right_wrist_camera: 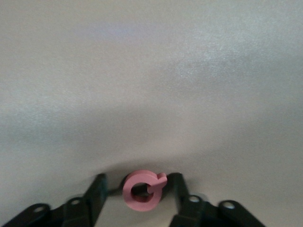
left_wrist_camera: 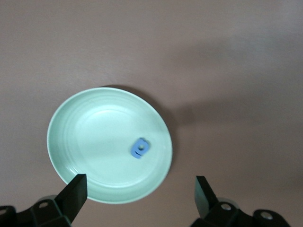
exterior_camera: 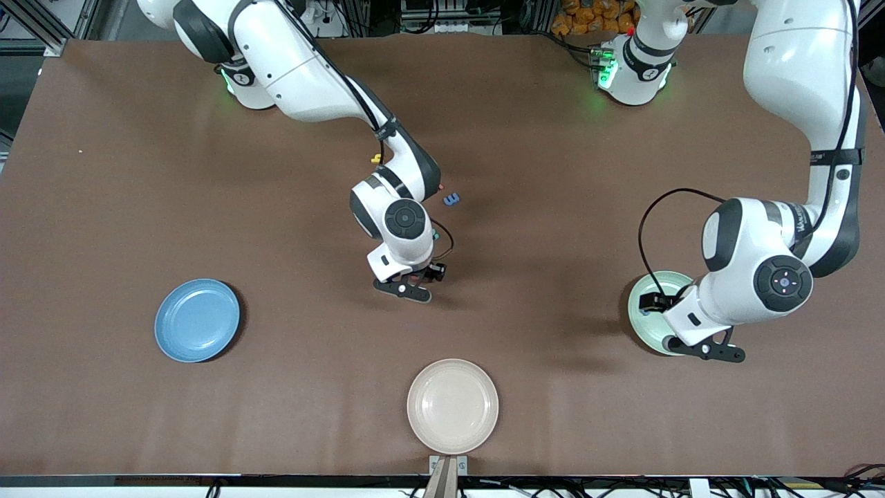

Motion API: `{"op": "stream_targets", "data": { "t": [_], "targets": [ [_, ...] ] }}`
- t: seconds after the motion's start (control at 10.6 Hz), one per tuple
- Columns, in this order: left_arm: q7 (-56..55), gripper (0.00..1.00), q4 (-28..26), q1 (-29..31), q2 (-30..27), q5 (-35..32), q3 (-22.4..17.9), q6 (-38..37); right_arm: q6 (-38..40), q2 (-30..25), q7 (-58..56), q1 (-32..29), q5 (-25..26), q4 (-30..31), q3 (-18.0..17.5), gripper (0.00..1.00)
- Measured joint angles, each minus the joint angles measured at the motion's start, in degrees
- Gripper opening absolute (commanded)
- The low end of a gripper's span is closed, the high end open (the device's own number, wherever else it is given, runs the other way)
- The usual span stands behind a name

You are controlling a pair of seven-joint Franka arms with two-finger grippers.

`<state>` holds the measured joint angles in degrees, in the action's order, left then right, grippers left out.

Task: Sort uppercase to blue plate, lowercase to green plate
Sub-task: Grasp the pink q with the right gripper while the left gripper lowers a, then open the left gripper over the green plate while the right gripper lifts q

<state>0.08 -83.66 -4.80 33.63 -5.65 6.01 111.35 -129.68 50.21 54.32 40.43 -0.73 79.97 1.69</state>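
The right gripper (right_wrist_camera: pixel 144 191) over mid-tabletop (exterior_camera: pixel 138 173) has its fingers closing on the red Q (right_wrist_camera: pixel 142 190); carry it level to the blue plate (exterior_camera: pixel 197 320), release low. Left gripper (left_wrist_camera: pixel 139 191), fingers wide, moves over the green plate (left_wrist_camera: pixel 85 137)

Brown table (exterior_camera: pixel 138 207) carries blue plate (exterior_camera: pixel 197 320), green plate (exterior_camera: pixel 653 304), beige plate (exterior_camera: pixel 453 406).

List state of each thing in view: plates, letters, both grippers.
green plate: holds one blue round letter
blue plate: nothing on it
beige plate: nothing on it
red Q: between the right gripper's fingers
blue m: loose on table
left gripper: open, over green plate
right gripper: closing on red Q, mid-table
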Motion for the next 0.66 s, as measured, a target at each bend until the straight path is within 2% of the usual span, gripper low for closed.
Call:
{"op": "stream_targets", "data": {
  "t": [0.19,0.66],
  "targets": [
    [0.0,1.0,0.0,0.0,-0.9,0.0,1.5,-1.5,0.0,-0.2,0.0,0.0,0.0,0.0,0.0,0.0],
    [0.0,1.0,-0.2,0.2,-3.2,0.0,1.6,-2.6,-0.1,-1.4,-1.9,-1.6,0.0,0.0,0.2,0.0]
  ]
}}
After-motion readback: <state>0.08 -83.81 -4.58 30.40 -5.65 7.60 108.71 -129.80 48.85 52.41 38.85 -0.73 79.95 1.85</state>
